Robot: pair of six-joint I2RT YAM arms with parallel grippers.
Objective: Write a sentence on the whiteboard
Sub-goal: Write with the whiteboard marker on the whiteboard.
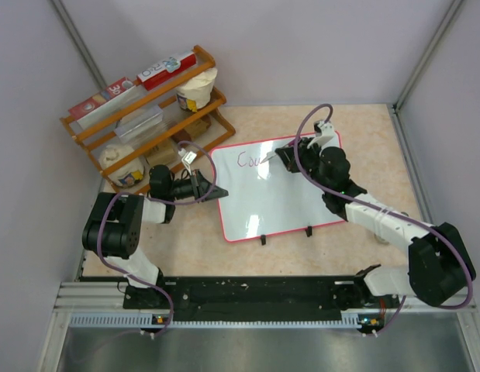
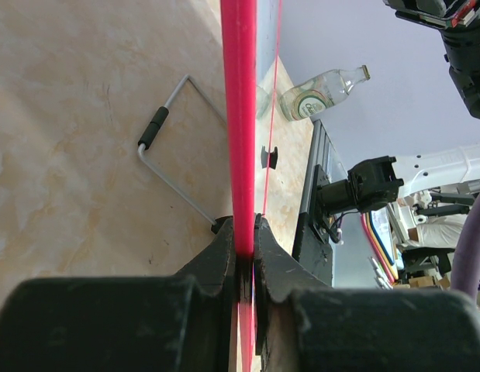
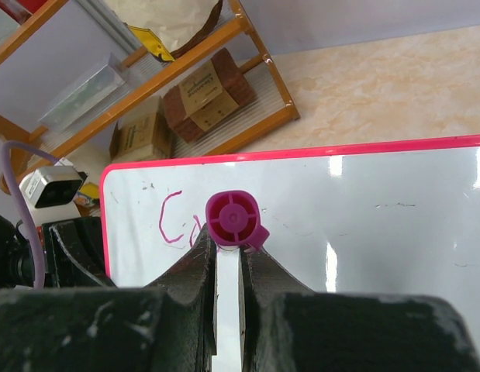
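Note:
The whiteboard (image 1: 286, 198), white with a pink-red rim, is propped up at a tilt. My left gripper (image 1: 211, 191) is shut on the board's left edge; in the left wrist view its jaws (image 2: 246, 229) pinch the pink rim (image 2: 240, 116). My right gripper (image 1: 282, 155) hovers over the board's far middle part, shut on a marker (image 3: 230, 219) with a white body and a magenta end. The marker's tip sticks out past the gripper. The sentence (image 1: 250, 160) reads only "Cou" in pink; in the right wrist view the letter C (image 3: 170, 221) shows beside the marker.
An orange wooden rack (image 1: 146, 108) with boxes and cups stands at the far left. Two black clips (image 1: 264, 239) sit on the board's near edge. A wire stand (image 2: 170, 155) lies under the board, and a glass bottle (image 2: 321, 89) beyond it. Walls close in on both sides.

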